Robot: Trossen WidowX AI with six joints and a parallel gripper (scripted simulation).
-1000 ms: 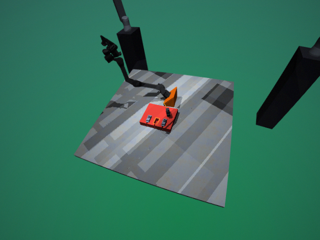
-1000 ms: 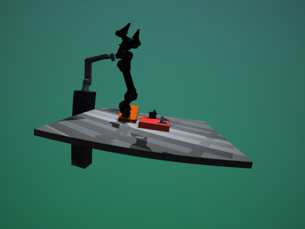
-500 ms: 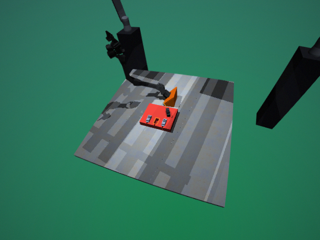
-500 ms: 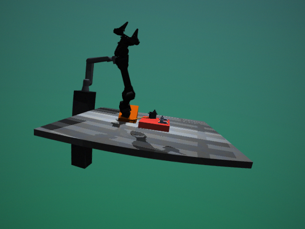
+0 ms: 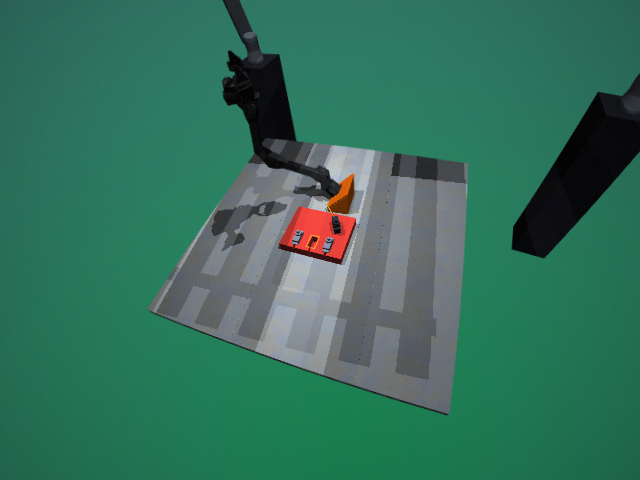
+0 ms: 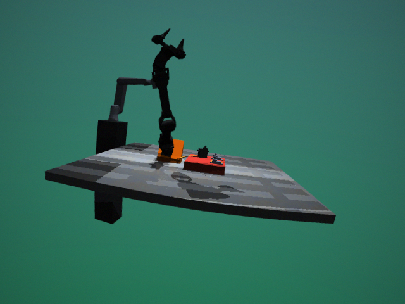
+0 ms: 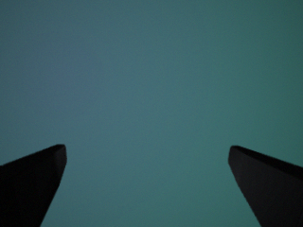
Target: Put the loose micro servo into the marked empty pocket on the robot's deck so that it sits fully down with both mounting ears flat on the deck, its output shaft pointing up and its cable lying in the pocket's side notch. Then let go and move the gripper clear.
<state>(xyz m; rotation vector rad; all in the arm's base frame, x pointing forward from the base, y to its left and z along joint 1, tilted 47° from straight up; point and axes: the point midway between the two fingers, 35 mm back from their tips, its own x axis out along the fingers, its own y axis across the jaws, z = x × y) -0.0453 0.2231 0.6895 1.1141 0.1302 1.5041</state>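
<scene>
The loose black micro servo stands on the red deck, apart from the pocket. Its output shaft appears to point up. Its thin yellow cable runs back toward the orange block. The marked pocket is empty, with an orange outline, between two seated grey servos. My gripper is wide open and empty, high above the table and far from the servo, with its fingers pointing up. The wrist view shows only background between the fingertips.
The orange wedge-shaped block stands beside the arm's base, behind the deck. A dark pillar carries a grey arm whose end overlaps my arm in the exterior view. Another dark pillar stands at the right.
</scene>
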